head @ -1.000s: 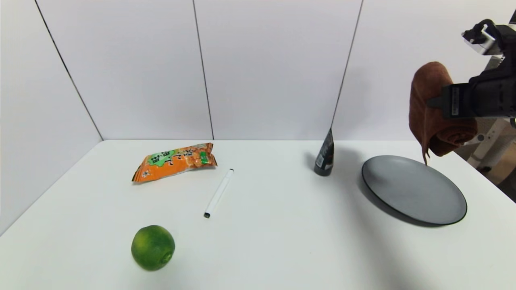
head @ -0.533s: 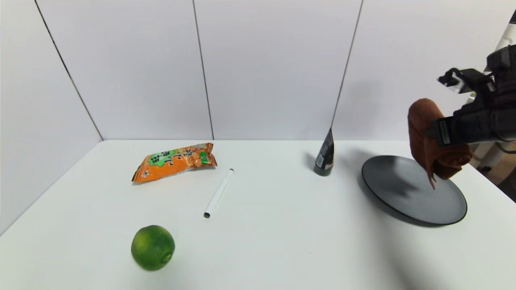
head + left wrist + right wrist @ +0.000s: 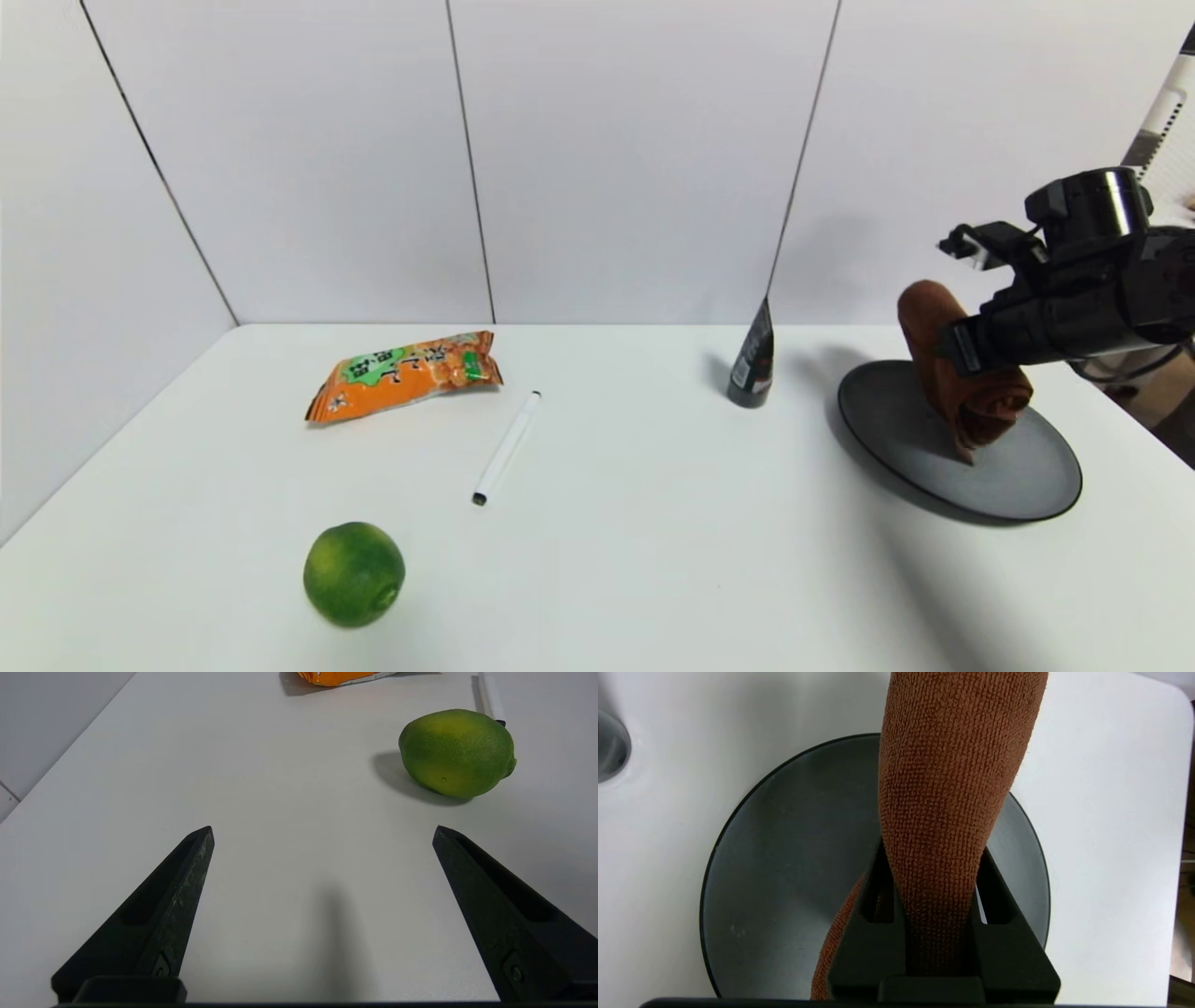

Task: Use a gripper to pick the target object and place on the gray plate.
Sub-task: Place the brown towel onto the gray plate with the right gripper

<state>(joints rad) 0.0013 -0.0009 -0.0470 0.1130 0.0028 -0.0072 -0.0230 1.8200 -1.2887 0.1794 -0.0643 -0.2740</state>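
Observation:
My right gripper (image 3: 966, 359) is shut on the brown rolled towel (image 3: 943, 350) and holds it over the gray plate (image 3: 896, 425) at the table's right. The towel's hanging corner reaches down to the plate's surface. In the right wrist view the towel (image 3: 952, 788) is pinched between the black fingers (image 3: 878, 896), with the gray plate (image 3: 784, 858) right beneath. My left gripper (image 3: 322, 835) is open and empty over bare table, out of the head view.
A dark cone-shaped bottle (image 3: 752, 359) stands left of the plate. A white marker (image 3: 506, 448), an orange snack bag (image 3: 403, 373) and a green fruit (image 3: 354, 573) lie on the left half; the fruit (image 3: 457, 752) is near my left gripper.
My right gripper has come down and slightly left with the towel, from high above the plate's far right edge to just over the plate. The left gripper's earlier position is not shown.

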